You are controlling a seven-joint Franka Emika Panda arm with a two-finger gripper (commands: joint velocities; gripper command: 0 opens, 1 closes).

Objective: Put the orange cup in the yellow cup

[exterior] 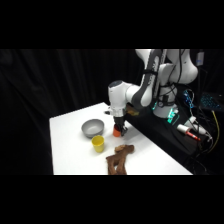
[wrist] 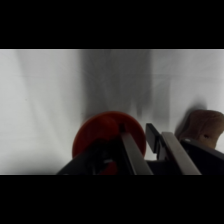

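From my station I see the hand (exterior: 119, 128) down low over the white table (exterior: 67, 145), its fingers (wrist: 134, 155) set on the orange cup (exterior: 117, 132). In the wrist view one finger lies across the cup's red rim and the other sits just outside its wall, so I read the hand as closing on the cup's edge, not yet clamped. The cup is right under the hand, at or just above the table; I cannot tell which. The yellow cup (exterior: 98, 144) stands upright a little nearer the camera than the hand and to its left in the side view, apart from it. The grey bowl (exterior: 93, 128) sits beside the hand, beyond the yellow cup. A brown wooden piece (exterior: 119, 158) lies near the front edge.
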